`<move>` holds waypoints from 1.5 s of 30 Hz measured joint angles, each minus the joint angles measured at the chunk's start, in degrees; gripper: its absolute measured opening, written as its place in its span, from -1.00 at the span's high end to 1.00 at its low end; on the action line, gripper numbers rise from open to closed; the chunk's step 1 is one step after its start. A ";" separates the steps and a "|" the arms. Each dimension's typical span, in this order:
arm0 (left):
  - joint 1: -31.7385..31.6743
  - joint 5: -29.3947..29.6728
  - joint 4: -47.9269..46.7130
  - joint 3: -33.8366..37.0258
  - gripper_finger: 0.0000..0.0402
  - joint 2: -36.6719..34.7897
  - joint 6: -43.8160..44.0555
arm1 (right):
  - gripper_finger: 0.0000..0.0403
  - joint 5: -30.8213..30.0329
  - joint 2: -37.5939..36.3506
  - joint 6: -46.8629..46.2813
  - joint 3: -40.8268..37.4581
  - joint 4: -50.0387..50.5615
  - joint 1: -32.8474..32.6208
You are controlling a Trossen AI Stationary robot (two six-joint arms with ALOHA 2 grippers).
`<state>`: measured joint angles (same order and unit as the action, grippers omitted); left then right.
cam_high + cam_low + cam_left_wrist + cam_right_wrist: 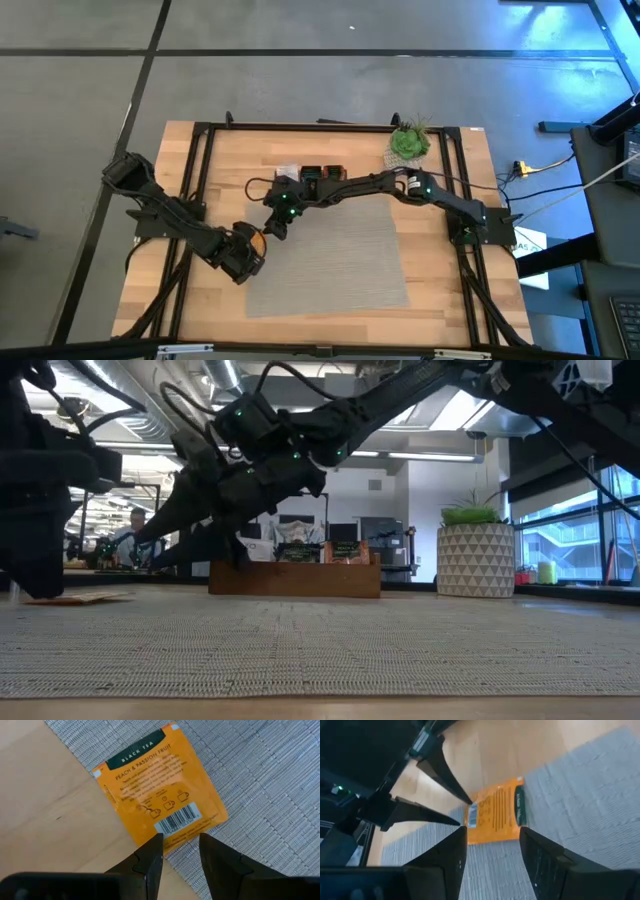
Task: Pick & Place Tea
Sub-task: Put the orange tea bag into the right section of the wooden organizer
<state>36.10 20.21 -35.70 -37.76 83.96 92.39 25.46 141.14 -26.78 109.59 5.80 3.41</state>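
An orange tea sachet (157,790) lies flat, label side up, half on the grey woven mat (270,780) and half on the bare wood; it also shows in the right wrist view (497,812) and the high view (256,240). My left gripper (180,842) is open and points steeply down at the sachet's barcode edge. My right gripper (492,845) is open too, a little short of the sachet's opposite edge, reaching in from the table's right (276,224). More tea stands in the wooden tray (312,178). My left gripper's open fingertips (158,840) stand at the sachet's barcode edge (175,822), coming from above; I cannot tell whether they touch it. The sachet lies flat on mat and table.
A potted plant (409,141) stands at the table's far right. The wooden tray (295,575) sits at the far middle, just behind the mat. The two arms meet closely over the mat's far left corner (262,232).
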 joint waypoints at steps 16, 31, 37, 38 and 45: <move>0.23 1.49 2.19 -0.02 0.38 1.38 -0.30 | 0.09 -4.92 0.00 -2.73 -0.42 0.10 -2.21; 0.22 1.11 2.66 0.00 0.37 1.38 -1.69 | 0.09 -12.97 0.00 -4.02 -0.47 3.53 -3.42; 0.24 0.87 4.28 0.01 0.36 1.42 -1.92 | 0.09 -13.36 1.26 -7.79 -0.50 2.04 -3.39; 0.24 0.74 4.47 -0.02 0.37 1.44 -2.36 | 0.09 -13.38 2.00 -8.13 -0.48 0.89 -3.36; 0.20 0.70 5.20 0.00 0.36 1.44 -4.54 | 0.09 -10.55 3.62 -10.22 -0.25 -0.99 -3.13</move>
<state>36.29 20.90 -30.50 -37.76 85.41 87.85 14.91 144.77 -37.00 109.34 4.81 0.27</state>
